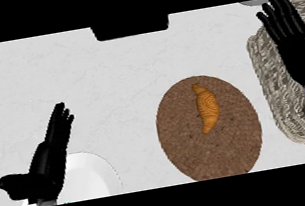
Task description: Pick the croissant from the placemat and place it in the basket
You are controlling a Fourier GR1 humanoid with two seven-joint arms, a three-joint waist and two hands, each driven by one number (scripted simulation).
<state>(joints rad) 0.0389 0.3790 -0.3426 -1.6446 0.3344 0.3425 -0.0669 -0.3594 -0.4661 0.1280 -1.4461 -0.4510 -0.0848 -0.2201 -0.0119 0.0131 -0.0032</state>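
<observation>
A golden-brown croissant (206, 107) lies lengthwise on the upper middle of a round brown woven placemat (212, 151), right of the counter's centre. A pale wicker basket (279, 89) stands at the right edge, partly cut off by the frame. Over the basket is my right hand (304, 54), fingers straight and pointing away, open and holding nothing. It is well to the right of the croissant and apart from it. My left hand (48, 158) is at the lower left, open with fingers straight, far from the placemat.
A white plate (97, 177) sits at the lower left, partly under my left hand. A black object (131, 27) rests at the counter's far edge, top centre. The white counter (107, 82) stretches between the hands.
</observation>
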